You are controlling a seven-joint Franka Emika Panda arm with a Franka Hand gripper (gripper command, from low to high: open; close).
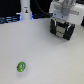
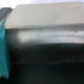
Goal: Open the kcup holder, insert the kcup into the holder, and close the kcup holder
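No kcup holder can be made out on the white table; the black boxy unit toward the exterior view's upper right is the gripper's own end, and it serves as the landmark here. The gripper (image 1: 64,19) hangs over bare table, its pale body above its black fingers. Whether its fingers are spread or closed cannot be told: the exterior view is too small and blurred, and the wrist view shows only the gripper's own dark and pale finger parts close to the lens, with a teal strip (image 2: 4,47) along one edge of the picture.

The kcup (image 1: 21,66), with its bright green top, lies on the table well apart from the gripper, off toward the exterior view's lower left. Nothing touches it. A white bottle-like object (image 1: 25,11) stands at the back of the table, away from the gripper toward the exterior view's left.

Judging by this layout, the task is at its first step. The arm is over bare table, and no drawer can be seen pulled out. The pod has not been picked up, so fetching it, placing it inside and shutting the drawer all appear to remain.
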